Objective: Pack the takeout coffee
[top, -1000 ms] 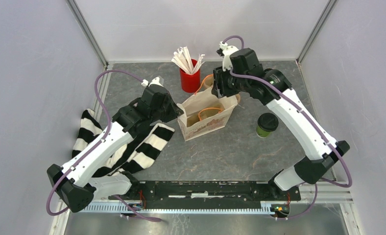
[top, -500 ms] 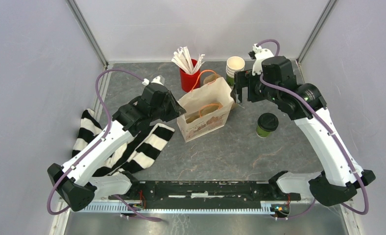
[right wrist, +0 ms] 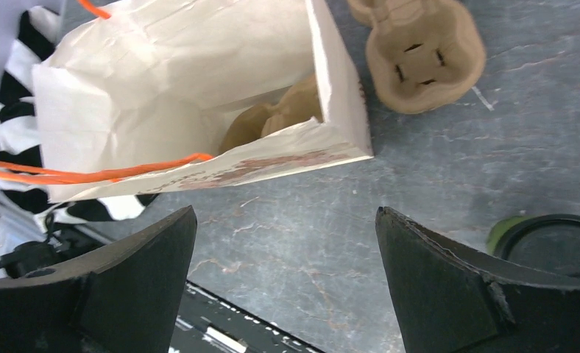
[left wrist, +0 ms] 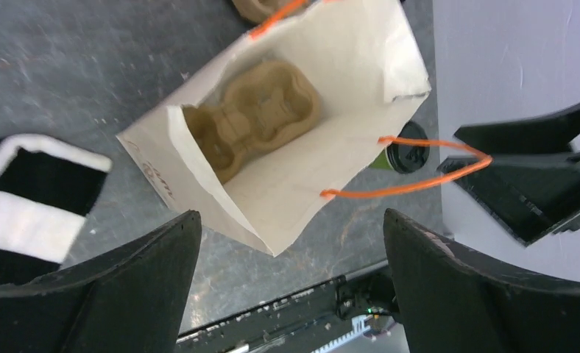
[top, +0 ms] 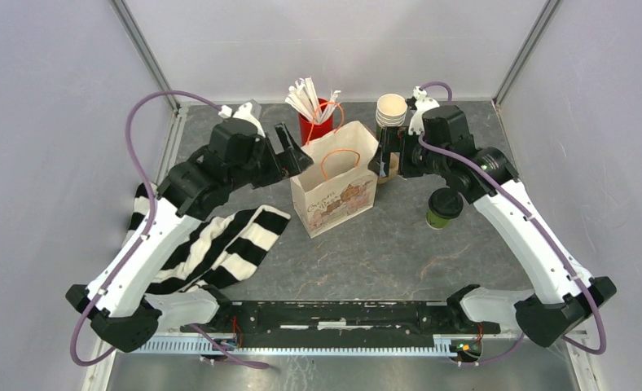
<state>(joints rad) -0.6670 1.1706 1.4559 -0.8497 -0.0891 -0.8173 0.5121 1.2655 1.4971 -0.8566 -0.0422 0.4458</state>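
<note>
takeout coffee point(right wrist: 558, 243): clear of picture's right edge
striped cloth point(top: 244, 244): partly under left arm point(top: 151, 244)
cup stack point(top: 390, 107): base hidden

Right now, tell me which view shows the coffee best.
Top external: the coffee stands on the table, lid and green side both visible, right of the bag. Left wrist shows only part of its lid and a green sliver behind the bag's corner. Right wrist catches just its lid edge in a corner.
</note>
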